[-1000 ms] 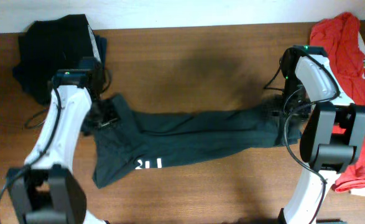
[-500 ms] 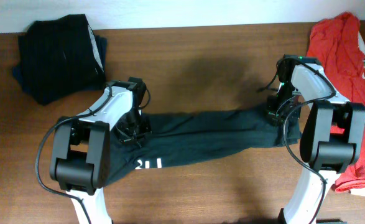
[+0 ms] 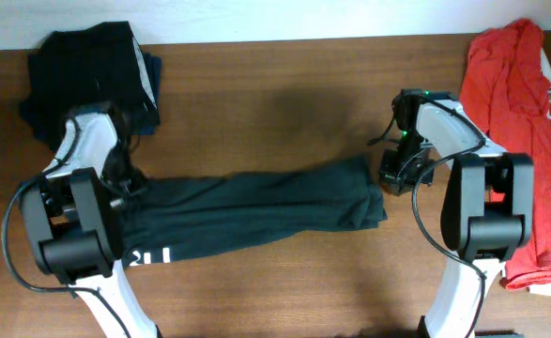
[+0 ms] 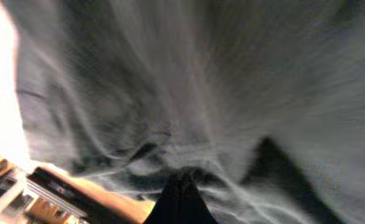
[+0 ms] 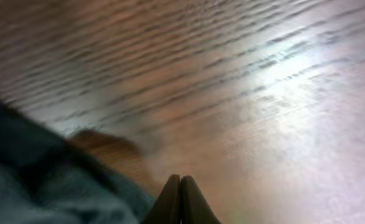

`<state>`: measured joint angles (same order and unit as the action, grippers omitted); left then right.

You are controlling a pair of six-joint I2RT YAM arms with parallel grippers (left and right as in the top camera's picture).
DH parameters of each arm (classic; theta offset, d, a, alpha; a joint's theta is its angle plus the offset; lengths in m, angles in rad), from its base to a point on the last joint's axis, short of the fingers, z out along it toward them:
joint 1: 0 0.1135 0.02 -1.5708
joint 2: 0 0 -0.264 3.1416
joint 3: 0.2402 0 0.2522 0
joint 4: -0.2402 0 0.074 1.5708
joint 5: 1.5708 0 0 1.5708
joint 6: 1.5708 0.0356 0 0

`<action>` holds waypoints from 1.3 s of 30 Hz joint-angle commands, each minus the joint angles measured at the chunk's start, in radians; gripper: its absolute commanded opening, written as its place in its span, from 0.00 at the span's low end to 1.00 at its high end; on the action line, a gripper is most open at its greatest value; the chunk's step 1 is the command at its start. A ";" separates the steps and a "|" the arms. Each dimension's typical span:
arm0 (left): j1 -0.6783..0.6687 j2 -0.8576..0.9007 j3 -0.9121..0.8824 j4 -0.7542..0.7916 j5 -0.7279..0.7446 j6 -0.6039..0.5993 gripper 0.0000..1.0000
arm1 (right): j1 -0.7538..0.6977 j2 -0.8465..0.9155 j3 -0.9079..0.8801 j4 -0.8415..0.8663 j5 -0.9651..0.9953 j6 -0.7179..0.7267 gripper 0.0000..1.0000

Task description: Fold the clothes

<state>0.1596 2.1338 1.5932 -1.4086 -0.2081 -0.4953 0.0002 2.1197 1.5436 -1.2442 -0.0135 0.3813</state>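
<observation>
Brown tabletop (image 3: 275, 94) carries the dark T-shirt (image 3: 256, 202), dragged leftward since a moment ago: likely straightening, not folding yet. The left pincer (image 4: 181, 183) is clamped on its cloth; the right pincer (image 5: 180, 193) is closed at its right edge, grip unclear. Beyond lie a folded dark stack (image 3: 78, 70) and a red shirt (image 3: 514, 84).

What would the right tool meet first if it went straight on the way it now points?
Probably the bare wooden table, close ahead, beside the edge of the dark T-shirt; the depth is unclear.

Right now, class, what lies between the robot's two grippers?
The dark T-shirt, drawn into a long band, runs from the left gripper towards the right gripper; overhead view.
</observation>
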 commanded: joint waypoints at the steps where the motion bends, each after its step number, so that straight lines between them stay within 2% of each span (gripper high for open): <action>1: -0.002 -0.002 0.055 0.001 -0.013 -0.005 0.01 | 0.036 -0.133 0.042 -0.036 -0.204 -0.157 0.04; 3: -0.002 -0.002 0.042 0.008 0.011 -0.005 0.01 | 0.109 -0.133 0.028 -0.066 -0.229 -0.195 0.04; 7: -0.002 -0.002 -0.007 -0.018 0.013 -0.005 0.01 | 0.235 -0.133 -0.021 -0.039 -0.215 -0.178 0.04; 9: -0.002 -0.002 -0.087 -0.009 0.013 -0.005 0.00 | 0.248 -0.133 -0.089 -0.005 -0.172 -0.126 0.04; 13: -0.001 -0.002 -0.264 0.150 0.013 -0.005 0.01 | 0.243 -0.133 -0.253 0.161 -0.156 -0.119 0.04; 15: 0.007 -0.002 -0.299 0.197 0.009 -0.005 0.01 | 0.220 -0.133 -0.284 0.190 -0.061 -0.066 0.04; 19: 0.067 -0.002 -0.285 0.182 -0.033 -0.005 0.01 | 0.120 -0.133 -0.267 0.158 -0.003 -0.039 0.04; 21: 0.093 -0.002 -0.223 0.130 -0.031 -0.018 0.01 | 0.077 -0.133 -0.206 0.098 0.012 -0.039 0.04; 24: 0.067 -0.042 -0.066 -0.001 -0.020 -0.016 0.01 | 0.063 -0.134 -0.006 -0.064 0.052 -0.040 0.04; 25: 0.055 -0.061 -0.048 -0.014 -0.009 -0.016 0.00 | 0.063 -0.134 0.034 -0.084 0.051 -0.050 0.08; 26: 0.039 -0.090 -0.039 -0.022 0.009 -0.014 0.03 | 0.063 -0.134 0.070 -0.092 0.051 -0.069 0.34; 27: 0.029 -0.104 -0.039 -0.022 0.018 -0.012 0.28 | 0.051 -0.134 0.081 -0.081 0.050 -0.086 0.85; 28: 0.023 -0.106 -0.039 -0.021 0.030 -0.012 0.55 | 0.040 -0.133 0.079 -0.074 0.048 -0.085 0.99; 29: 0.021 -0.105 -0.040 -0.021 0.040 -0.012 0.95 | 0.012 -0.132 0.068 -0.056 0.018 -0.087 0.99; 30: 0.021 -0.105 -0.040 -0.021 0.053 -0.012 0.99 | -0.014 -0.132 0.054 -0.030 -0.061 -0.131 0.99; 32: 0.021 -0.105 -0.040 -0.016 0.121 0.026 0.99 | -0.064 -0.132 -0.003 0.042 -0.280 -0.294 0.99; 33: 0.021 -0.106 -0.040 -0.001 0.195 0.096 0.99 | -0.081 -0.131 -0.038 0.074 -0.357 -0.342 0.99; 35: 0.011 -0.132 -0.040 0.066 0.497 0.328 0.96 | -0.093 -0.131 -0.128 0.143 -0.422 -0.375 0.99; 36: 0.002 -0.153 -0.040 0.093 0.584 0.380 0.95 | -0.092 -0.131 -0.167 0.166 -0.425 -0.375 0.99; 39: -0.034 -0.228 -0.040 0.128 0.605 0.385 0.95 | -0.091 -0.131 -0.260 0.214 -0.489 -0.378 0.99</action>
<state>0.1520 1.9942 1.5410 -1.2884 0.2871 -0.1852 -0.0956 1.9972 1.3334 -1.0443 -0.4202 0.0265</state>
